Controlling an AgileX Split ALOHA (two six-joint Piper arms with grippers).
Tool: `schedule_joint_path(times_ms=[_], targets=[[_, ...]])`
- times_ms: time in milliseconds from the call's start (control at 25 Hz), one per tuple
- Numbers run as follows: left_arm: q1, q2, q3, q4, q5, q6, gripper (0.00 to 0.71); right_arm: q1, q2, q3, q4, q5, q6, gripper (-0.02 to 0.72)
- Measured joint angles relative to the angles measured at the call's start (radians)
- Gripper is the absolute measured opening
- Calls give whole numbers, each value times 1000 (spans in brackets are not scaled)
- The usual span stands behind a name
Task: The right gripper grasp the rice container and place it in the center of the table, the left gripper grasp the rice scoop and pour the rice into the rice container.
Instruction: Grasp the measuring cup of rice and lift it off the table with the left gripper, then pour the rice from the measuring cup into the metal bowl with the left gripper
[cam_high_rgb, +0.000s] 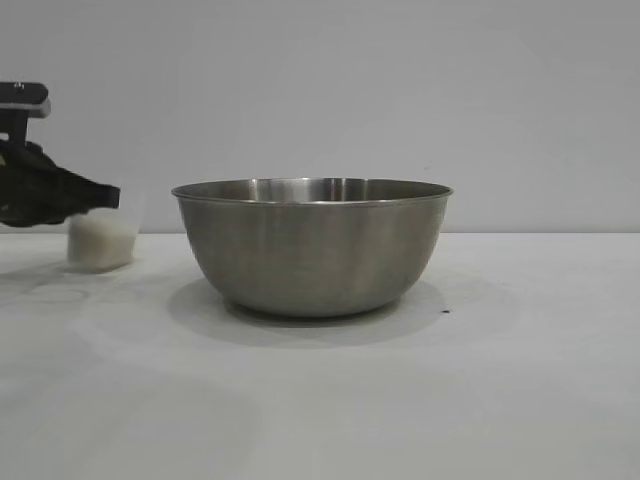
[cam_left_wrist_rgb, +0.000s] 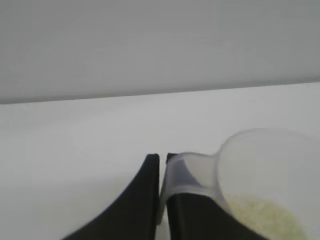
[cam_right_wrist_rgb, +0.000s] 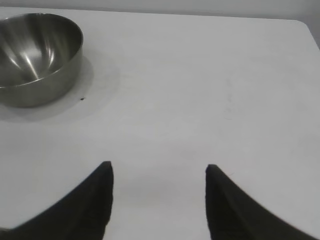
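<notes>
The rice container (cam_high_rgb: 312, 245), a large steel bowl, stands upright in the middle of the white table (cam_high_rgb: 500, 390); it also shows empty in the right wrist view (cam_right_wrist_rgb: 35, 55). At the far left my left gripper (cam_high_rgb: 112, 196) is shut on the handle of the rice scoop (cam_high_rgb: 100, 243), a frosted cup held upright and low at the table. In the left wrist view the handle is pinched between the fingers of the left gripper (cam_left_wrist_rgb: 162, 159), and rice (cam_left_wrist_rgb: 265, 217) lies in the rice scoop (cam_left_wrist_rgb: 270, 165). My right gripper (cam_right_wrist_rgb: 159, 170) is open over bare table, well away from the bowl, holding nothing.
A tiny dark speck (cam_high_rgb: 445, 311) lies on the table just right of the bowl, also seen in the right wrist view (cam_right_wrist_rgb: 82, 98). A plain grey wall stands behind the table. The table's far corner (cam_right_wrist_rgb: 300, 25) shows in the right wrist view.
</notes>
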Motion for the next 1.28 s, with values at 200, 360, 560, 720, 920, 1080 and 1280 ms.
schedule_joint_path(times_ms=[200,360,560,720,920,1080,1280], targets=[[0,-84,0,8,38,0,0,0,0,0,0,0,0,358],[0,-150,0,72,110,0,0,0,0,0,0,0,0,358],[0,-235,0,170,189,0,0,0,0,0,0,0,0,358],[-19,-294,0,243,250,0,0,0,0,0,0,0,0,358],[-77,-326,0,264,269,0,0,0,0,0,0,0,0,358],[-123,-326,0,266,271,0,0,0,0,0,0,0,0,358],[-169,-326,0,272,271,0,0,0,0,0,0,0,0,358]])
